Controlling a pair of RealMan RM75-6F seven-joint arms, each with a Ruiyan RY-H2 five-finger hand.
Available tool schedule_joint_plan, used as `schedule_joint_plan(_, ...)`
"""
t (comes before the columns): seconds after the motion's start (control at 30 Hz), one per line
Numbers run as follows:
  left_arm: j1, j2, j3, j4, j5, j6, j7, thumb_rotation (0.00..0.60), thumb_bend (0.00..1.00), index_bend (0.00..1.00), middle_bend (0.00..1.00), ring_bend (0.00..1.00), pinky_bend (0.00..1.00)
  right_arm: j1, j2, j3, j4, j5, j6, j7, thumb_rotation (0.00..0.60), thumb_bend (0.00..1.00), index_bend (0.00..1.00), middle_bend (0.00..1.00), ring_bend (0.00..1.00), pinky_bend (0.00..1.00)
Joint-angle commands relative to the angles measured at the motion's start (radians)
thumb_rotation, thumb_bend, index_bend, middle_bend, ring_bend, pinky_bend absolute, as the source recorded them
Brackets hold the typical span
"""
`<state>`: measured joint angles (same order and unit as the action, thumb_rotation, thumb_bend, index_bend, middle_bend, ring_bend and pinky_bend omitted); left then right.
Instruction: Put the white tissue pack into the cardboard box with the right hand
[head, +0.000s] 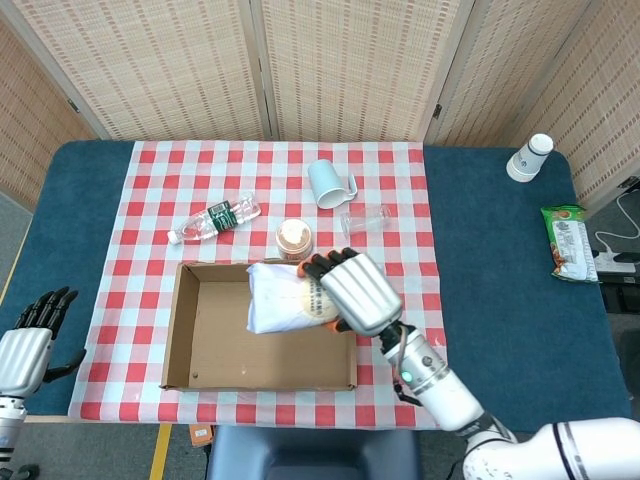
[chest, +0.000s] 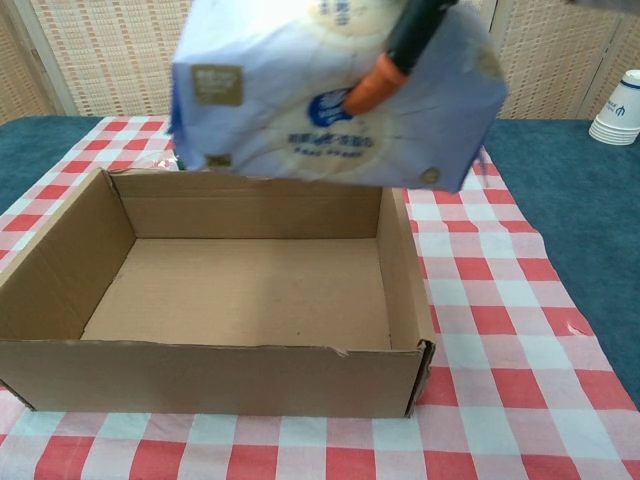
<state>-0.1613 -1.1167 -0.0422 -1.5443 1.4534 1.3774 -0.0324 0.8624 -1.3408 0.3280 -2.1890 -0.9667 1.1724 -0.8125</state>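
Woven reed screens (head: 340, 60) back a blue counter (head: 500, 230) spread with a red-and-white checked cloth (head: 150, 190), and the cardboard box (head: 200, 340) sits open at the cloth's near edge. Above the box's right half, clear of its floor, the right hand (head: 358, 292) holds the white tissue pack (head: 280, 298) with its fingers (chest: 385, 70) wrapped over the top; the chest view shows the pack hanging above the box's far wall. Just beyond the box's far wall stands a small round tub (head: 293, 238), with a plastic bottle (head: 215, 220) lying further off to its left, a tipped white mug (head: 328, 184) beyond it, and a clear cup (head: 365, 219) on its side just right of the tub. Well right of the box, a stack of paper cups (head: 530, 157) and a green snack packet (head: 568, 242) rest on bare counter. Off the box's near left corner, the left hand (head: 30, 340) hangs empty, fingers apart.
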Motion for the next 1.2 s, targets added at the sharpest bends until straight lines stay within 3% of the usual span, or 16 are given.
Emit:
schedule_joint_plan(0.03,0.0,0.006,0.002,0.0,-0.002,-0.007,-0.007,0.6,0.28,0.02,0.0,0.0,0.13,0.104,-0.144,0.016,0.091,0.084,0.011,-0.055,0.6,0.0,0.62,0.42,0.39,0.57)
schedule_joint_plan(0.37,0.005,0.026,-0.001,-0.001,-0.005,-0.003,-0.051,0.6,0.28,0.02,0.0,0.0,0.13,0.22,-0.343,0.022,0.312,0.165,-0.02,-0.024,0.6,0.0,0.61,0.43,0.39,0.57)
schedule_joint_plan(0.67,0.004,0.035,0.0,0.003,-0.001,-0.007,-0.075,0.6,0.28,0.02,0.0,0.0,0.13,0.257,-0.428,-0.001,0.45,0.198,-0.078,0.035,0.6,0.0,0.52,0.42,0.34,0.56)
schedule_joint_plan(0.73,0.003,0.037,0.002,0.001,0.0,-0.012,-0.074,0.6,0.28,0.02,0.0,0.0,0.13,0.262,-0.419,-0.002,0.445,0.229,-0.102,0.037,0.6,0.0,0.41,0.38,0.27,0.48)
schedule_joint_plan(0.83,0.003,0.037,0.003,0.0,0.0,-0.013,-0.072,0.6,0.28,0.02,0.0,0.0,0.13,0.275,-0.388,-0.001,0.422,0.313,-0.144,0.027,0.6,0.0,0.13,0.17,0.06,0.19)
schedule_joint_plan(0.9,0.004,0.04,0.003,-0.003,0.0,-0.012,-0.073,0.6,0.28,0.02,0.0,0.0,0.13,0.284,-0.371,0.005,0.412,0.344,-0.151,0.027,0.6,0.0,0.01,0.03,0.0,0.03)
schedule_joint_plan(1.2,0.003,0.04,0.002,-0.005,-0.004,-0.014,-0.069,0.6,0.28,0.02,0.0,0.0,0.13,0.28,-0.34,-0.003,0.374,0.301,-0.111,0.067,0.6,0.0,0.0,0.0,0.0,0.0)
